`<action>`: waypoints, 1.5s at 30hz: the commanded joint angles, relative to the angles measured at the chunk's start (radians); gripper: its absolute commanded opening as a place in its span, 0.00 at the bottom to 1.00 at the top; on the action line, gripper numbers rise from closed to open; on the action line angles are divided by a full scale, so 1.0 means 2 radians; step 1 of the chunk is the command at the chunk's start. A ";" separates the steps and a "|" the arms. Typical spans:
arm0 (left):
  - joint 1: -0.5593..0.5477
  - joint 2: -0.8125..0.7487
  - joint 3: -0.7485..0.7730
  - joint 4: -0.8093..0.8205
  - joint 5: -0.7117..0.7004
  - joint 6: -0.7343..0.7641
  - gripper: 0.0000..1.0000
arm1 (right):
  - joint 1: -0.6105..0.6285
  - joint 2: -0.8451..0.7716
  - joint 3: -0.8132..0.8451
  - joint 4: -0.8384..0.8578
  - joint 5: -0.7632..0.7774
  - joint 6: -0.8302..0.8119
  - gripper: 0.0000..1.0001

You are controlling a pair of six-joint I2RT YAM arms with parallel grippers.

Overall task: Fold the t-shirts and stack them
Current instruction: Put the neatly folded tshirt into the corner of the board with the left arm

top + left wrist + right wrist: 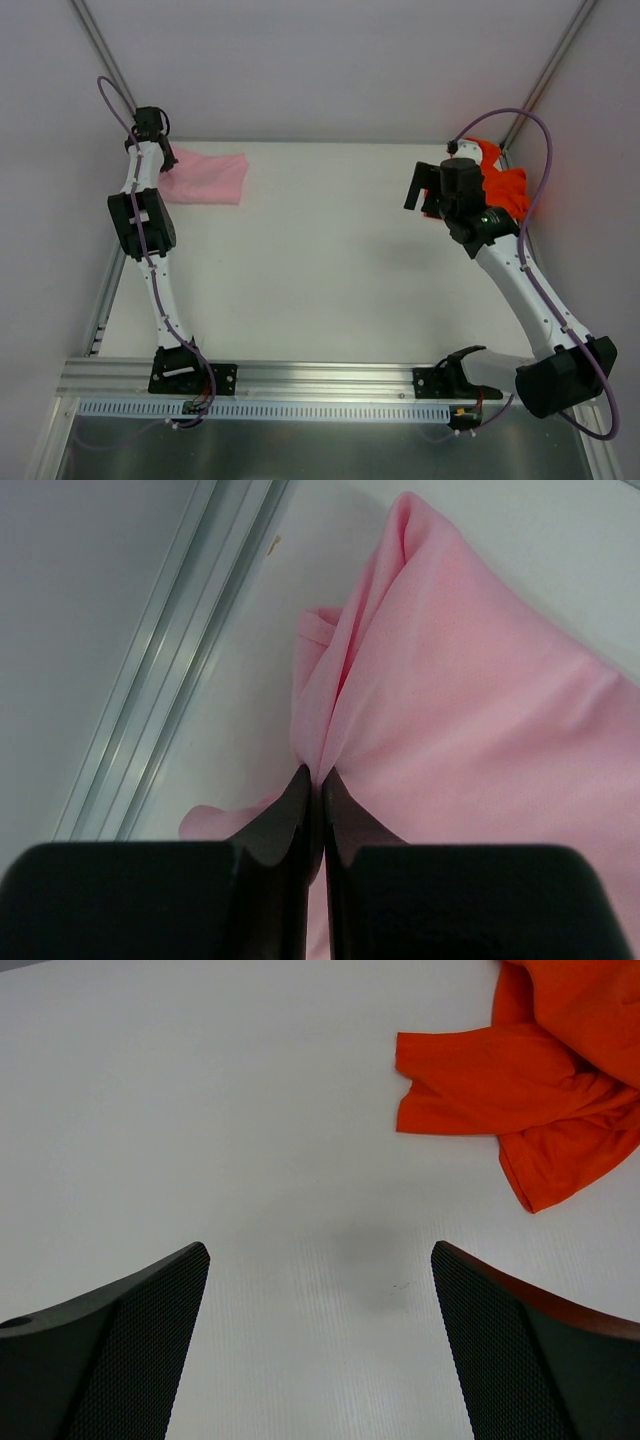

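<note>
T-shirts sit at opposite far corners of the white desk (330, 250) in the top view. The pink t-shirt (210, 178) lies at the far left as a roughly flat, oblong shape. The orange t-shirt (505, 185) is bunched in a heap at the far right, partly hidden behind the right arm. The left pincer (160, 148) is at the pink cloth's left edge. The right pincer (425, 198) hangs just left of the orange heap with its jaws spread and nothing between them.

From the left wrist, the left pincer (318, 775) is clenched on a fold of the pink t-shirt (470, 710). The cloth is gathered into a ridge that rises from the meeting fingertips. An aluminium rail (170, 670) runs beside the shirt, with a strip of desk (250, 710) between them.

From the right wrist, the right pincer (320, 1250) is released, its two dark fingers wide apart over bare desk (200, 1110). The orange t-shirt (520, 1090) lies crumpled ahead and to the right, clear of both fingers.
</note>
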 commanded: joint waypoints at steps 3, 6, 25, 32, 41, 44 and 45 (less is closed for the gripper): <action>0.003 -0.006 0.008 -0.010 -0.054 -0.022 0.00 | 0.000 -0.003 0.021 0.003 -0.009 0.013 0.96; 0.003 -0.018 -0.015 0.004 -0.061 -0.027 0.00 | 0.000 -0.005 0.017 0.003 -0.014 0.013 0.96; -0.048 -0.244 -0.209 0.072 0.002 -0.023 0.99 | 0.000 -0.011 0.015 0.055 -0.109 -0.028 0.96; -0.093 -0.275 -0.225 0.057 -0.073 -0.076 0.99 | 0.000 -0.081 -0.045 0.091 -0.126 -0.026 0.96; -0.147 -0.222 -0.242 0.103 -0.022 -0.159 0.97 | 0.000 -0.128 -0.074 0.069 -0.101 -0.045 0.96; -0.151 -0.184 -0.223 0.104 -0.005 -0.178 0.93 | 0.000 -0.133 -0.077 0.069 -0.098 -0.041 0.96; -0.153 -0.178 -0.222 0.112 0.001 -0.179 0.93 | 0.000 -0.133 -0.077 0.069 -0.099 -0.041 0.96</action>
